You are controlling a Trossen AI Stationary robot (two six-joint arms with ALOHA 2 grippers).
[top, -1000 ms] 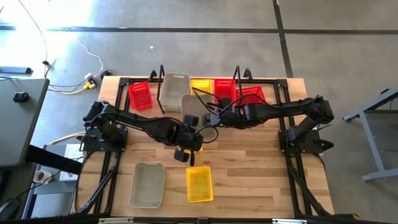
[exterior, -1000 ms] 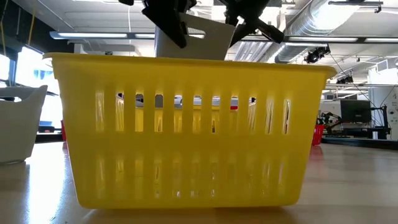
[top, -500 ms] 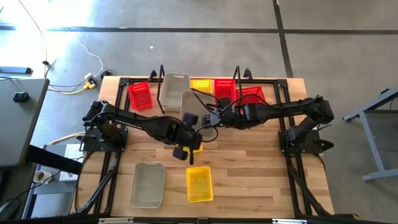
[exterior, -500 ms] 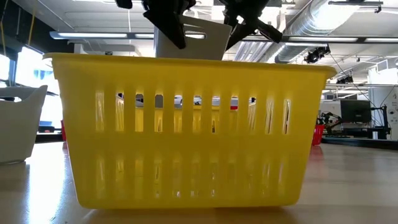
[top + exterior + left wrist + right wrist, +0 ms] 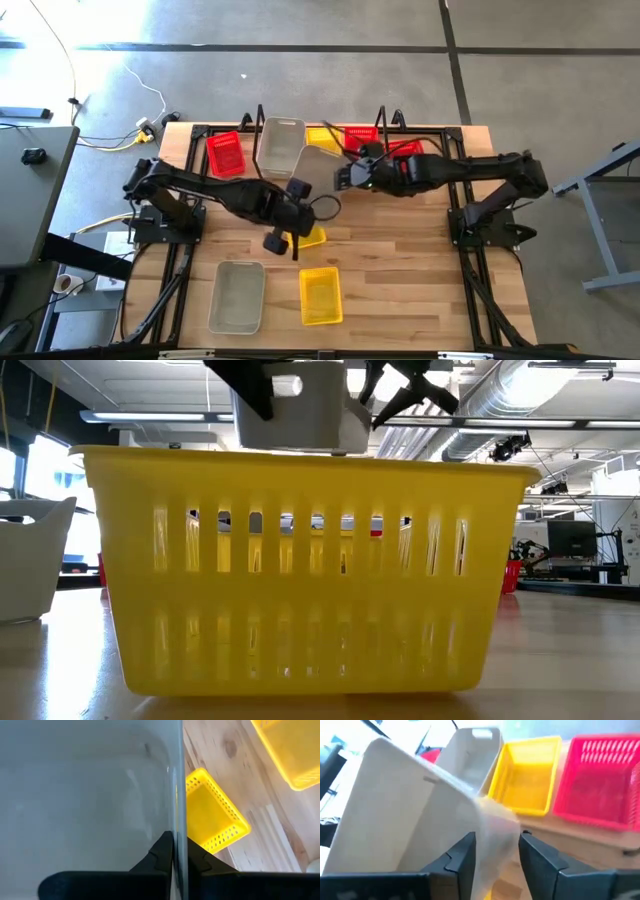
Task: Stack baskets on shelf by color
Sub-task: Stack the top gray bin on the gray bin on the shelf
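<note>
A grey-white basket (image 5: 310, 163) hangs tipped above the table's middle, and my left gripper (image 5: 179, 857) is shut on it. My right gripper (image 5: 497, 855) is open at the basket's right end. Its fingers stand on either side of the basket's wall (image 5: 495, 832), and I see no touch. At the far edge the shelf (image 5: 382, 122) holds a grey-white basket (image 5: 281, 140), a yellow one (image 5: 323, 137) and red ones (image 5: 362, 137). A yellow basket (image 5: 311, 236) lies on the table below my left gripper. My left gripper pinches one thin wall of the grey-white basket (image 5: 178, 827) between its two fingers, at the wall's edge. The fingers come slanting down from the table's left and slightly far side. The basket is lifted clear of the table and tipped.
A red basket (image 5: 225, 153) sits at the far left of the table. A grey-white basket (image 5: 237, 296) and a yellow one (image 5: 320, 295) lie near the front edge; the yellow one fills the low view (image 5: 300, 560). Black arm frames stand at both sides.
My right gripper has opened, let go of the grey-white basket and drawn back toward the table's right and far side. My left gripper now carries the basket alone and has gone up and toward the left. The basket has turned and sits higher.
</note>
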